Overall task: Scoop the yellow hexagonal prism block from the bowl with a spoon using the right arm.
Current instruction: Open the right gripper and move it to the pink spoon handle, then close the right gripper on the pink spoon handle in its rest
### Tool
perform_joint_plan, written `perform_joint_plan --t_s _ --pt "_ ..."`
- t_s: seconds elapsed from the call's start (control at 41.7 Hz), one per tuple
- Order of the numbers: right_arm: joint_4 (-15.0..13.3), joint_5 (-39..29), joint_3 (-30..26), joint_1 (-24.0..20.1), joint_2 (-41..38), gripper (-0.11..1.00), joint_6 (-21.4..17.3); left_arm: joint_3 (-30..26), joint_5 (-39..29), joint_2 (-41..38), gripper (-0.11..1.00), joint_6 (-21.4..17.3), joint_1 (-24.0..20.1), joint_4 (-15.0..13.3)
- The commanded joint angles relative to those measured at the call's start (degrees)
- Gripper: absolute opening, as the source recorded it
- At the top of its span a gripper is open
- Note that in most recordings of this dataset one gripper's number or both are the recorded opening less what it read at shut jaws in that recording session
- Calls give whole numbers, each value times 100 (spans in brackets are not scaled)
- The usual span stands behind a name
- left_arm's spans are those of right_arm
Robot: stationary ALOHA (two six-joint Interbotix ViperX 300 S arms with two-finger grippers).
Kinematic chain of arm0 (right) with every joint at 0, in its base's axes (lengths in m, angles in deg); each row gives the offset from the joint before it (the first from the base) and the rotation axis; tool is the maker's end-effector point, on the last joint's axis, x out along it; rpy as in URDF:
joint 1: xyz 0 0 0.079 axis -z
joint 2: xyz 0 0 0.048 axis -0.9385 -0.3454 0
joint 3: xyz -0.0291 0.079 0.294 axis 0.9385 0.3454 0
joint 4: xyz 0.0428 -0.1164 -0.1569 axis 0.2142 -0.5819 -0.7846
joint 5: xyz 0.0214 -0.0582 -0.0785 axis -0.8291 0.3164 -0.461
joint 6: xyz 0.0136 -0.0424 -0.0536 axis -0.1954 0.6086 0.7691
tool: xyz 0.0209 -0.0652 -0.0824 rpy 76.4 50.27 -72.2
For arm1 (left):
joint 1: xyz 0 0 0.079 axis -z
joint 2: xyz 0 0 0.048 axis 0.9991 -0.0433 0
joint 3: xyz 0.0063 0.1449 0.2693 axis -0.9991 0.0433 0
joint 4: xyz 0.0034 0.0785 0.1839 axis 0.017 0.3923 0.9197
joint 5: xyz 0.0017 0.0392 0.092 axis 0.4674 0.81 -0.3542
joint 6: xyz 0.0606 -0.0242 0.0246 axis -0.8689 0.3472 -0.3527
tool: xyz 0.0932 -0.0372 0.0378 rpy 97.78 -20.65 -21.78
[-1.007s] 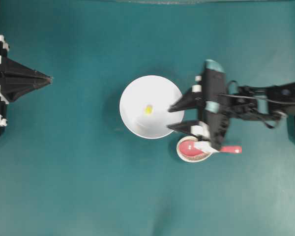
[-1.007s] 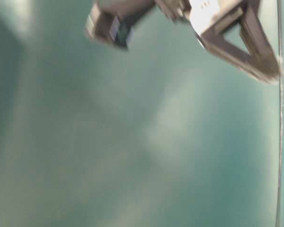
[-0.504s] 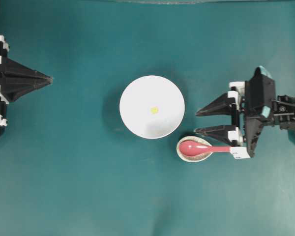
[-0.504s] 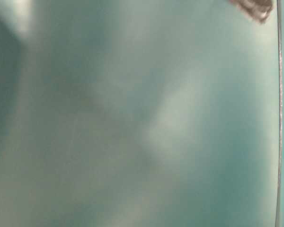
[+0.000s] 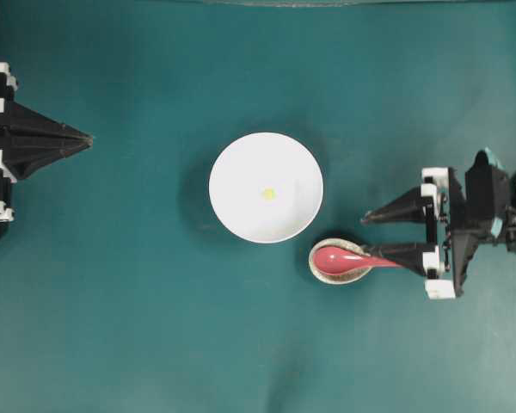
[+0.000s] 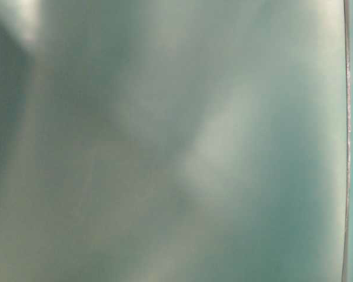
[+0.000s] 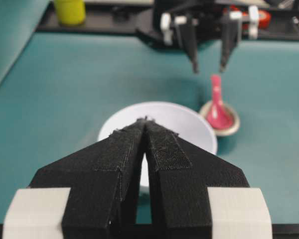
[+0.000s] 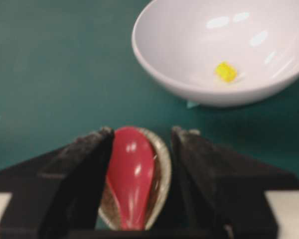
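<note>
Surface: matte teal tabletop (image 5: 155,327), uniform, filling the overhead frame.

Centre: large round white bowl (image 5: 266,187) holding a tiny bright yellow hexagonal block (image 5: 268,194) near its middle.

Lower right of bowl: glossy pink-red soup spoon (image 5: 344,258), scoop resting in a small speckled beige rest (image 5: 320,267).

Right edge: right gripper (image 5: 387,234), fingers spread wide, holding nothing, above the spoon handle.

Left edge: left gripper (image 5: 84,138), fingers pressed together, empty.

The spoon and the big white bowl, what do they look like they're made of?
The spoon: pink-red with bright highlights, likely glazed ceramic, possibly glossy plastic. The bowl: plain white, smooth, with sharp light reflections on its inner wall, probably glazed ceramic or melamine.
</note>
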Motion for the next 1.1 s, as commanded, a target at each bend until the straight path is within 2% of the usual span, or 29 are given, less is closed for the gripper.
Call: perform_joint_plan --t_s 0.0,0.168,0.408,1.079 --pt "18 387 9 -167 -255 55 -79 -88 26 -53 0 9 0 18" --pt "18 870 123 -431 -712 55 -343 -88 26 -53 0 9 -9 18" --pt "18 1081 299 -703 -949 55 -633 -88 26 -53 0 9 0 18" --pt "26 1090 369 -791 -1362 47 -642 -70 35 -97 0 9 0 18"
